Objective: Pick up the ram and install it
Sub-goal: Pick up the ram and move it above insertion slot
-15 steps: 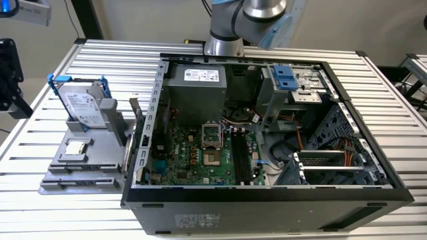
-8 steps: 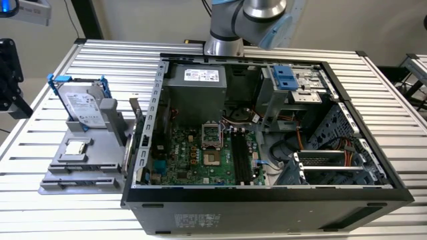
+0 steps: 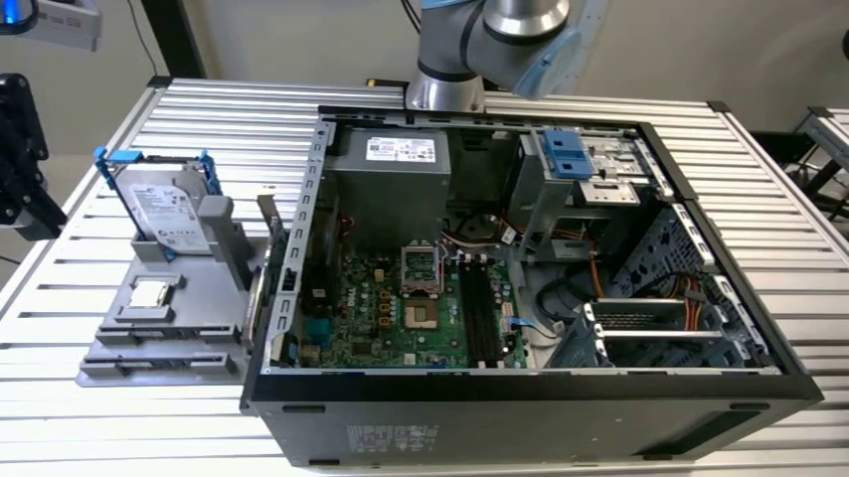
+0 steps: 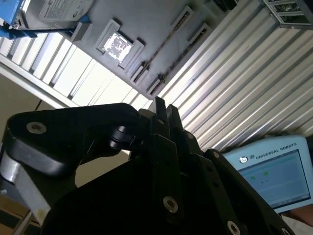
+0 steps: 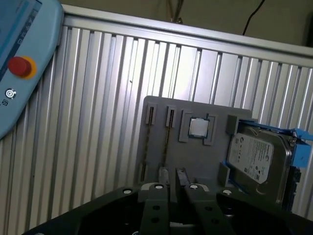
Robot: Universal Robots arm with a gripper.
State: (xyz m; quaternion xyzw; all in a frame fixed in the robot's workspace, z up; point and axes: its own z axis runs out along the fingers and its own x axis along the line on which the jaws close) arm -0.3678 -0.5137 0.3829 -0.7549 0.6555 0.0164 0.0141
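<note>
Your end effector is clenched on nothing, well apart from the ram, which stands on edge in the grey holder near the table edge, beside the case.

An open computer case lies on a slatted metal table, its green motherboard and long black memory slots exposed. The robot arm rises behind the case. On the exterior view's left, a grey fixture tray just beside the case carries an upright hard drive in a blue bracket and a small processor chip.
</note>
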